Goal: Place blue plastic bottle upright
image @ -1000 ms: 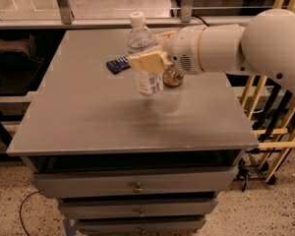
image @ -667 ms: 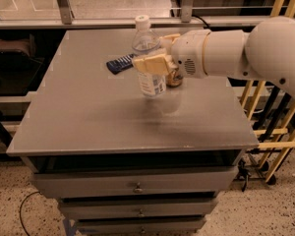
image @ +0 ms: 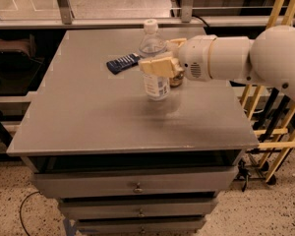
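The blue plastic bottle (image: 156,86) is clear, with a white cap and a white-and-pale-blue label. It stands upright near the middle of the grey table top (image: 88,112), its base on or just above the surface. My gripper (image: 158,59) reaches in from the right and is shut on the bottle's middle. One tan finger (image: 155,66) crosses the front of the bottle and the other sits behind it. The white arm (image: 236,58) stretches off to the right.
A brownish-gold can (image: 176,80) stands just behind and right of the bottle, mostly hidden by the gripper. A dark blue packet (image: 123,63) lies behind and to the left. Drawers (image: 137,186) sit below the table top. Yellow racks (image: 275,132) stand at the right.
The bottle has come down a little and moved slightly right with the gripper. Its base is now at the table surface and it stands straight.
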Robot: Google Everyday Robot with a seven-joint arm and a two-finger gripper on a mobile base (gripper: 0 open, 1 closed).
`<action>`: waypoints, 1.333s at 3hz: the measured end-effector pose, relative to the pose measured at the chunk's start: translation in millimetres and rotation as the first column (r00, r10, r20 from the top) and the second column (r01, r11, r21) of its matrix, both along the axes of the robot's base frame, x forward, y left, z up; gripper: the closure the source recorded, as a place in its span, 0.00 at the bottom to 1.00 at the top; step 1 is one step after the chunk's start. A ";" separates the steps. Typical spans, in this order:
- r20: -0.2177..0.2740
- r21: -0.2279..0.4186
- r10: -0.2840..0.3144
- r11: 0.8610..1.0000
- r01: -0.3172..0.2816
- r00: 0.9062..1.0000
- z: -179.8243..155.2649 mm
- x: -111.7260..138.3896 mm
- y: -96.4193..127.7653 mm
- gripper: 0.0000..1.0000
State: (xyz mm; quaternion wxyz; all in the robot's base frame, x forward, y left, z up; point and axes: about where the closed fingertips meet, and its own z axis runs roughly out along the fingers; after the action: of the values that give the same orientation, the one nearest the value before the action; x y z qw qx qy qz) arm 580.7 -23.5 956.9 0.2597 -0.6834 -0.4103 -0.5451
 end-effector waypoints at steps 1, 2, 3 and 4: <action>0.000 0.033 -0.010 0.999 0.010 1.000 -4.9 1.5 -8.9 1.00; 0.002 0.054 -0.016 0.998 0.016 1.000 -9.1 1.0 -14.9 1.00; 0.021 0.077 -0.020 0.997 0.018 1.000 -14.7 -5.2 -26.0 1.00; 0.014 0.074 -0.020 0.997 0.019 1.000 -17.6 -4.8 -28.0 1.00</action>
State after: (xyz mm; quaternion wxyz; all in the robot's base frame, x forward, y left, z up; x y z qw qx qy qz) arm 576.0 -51.5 939.3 0.2763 -0.6733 -0.3851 -0.5675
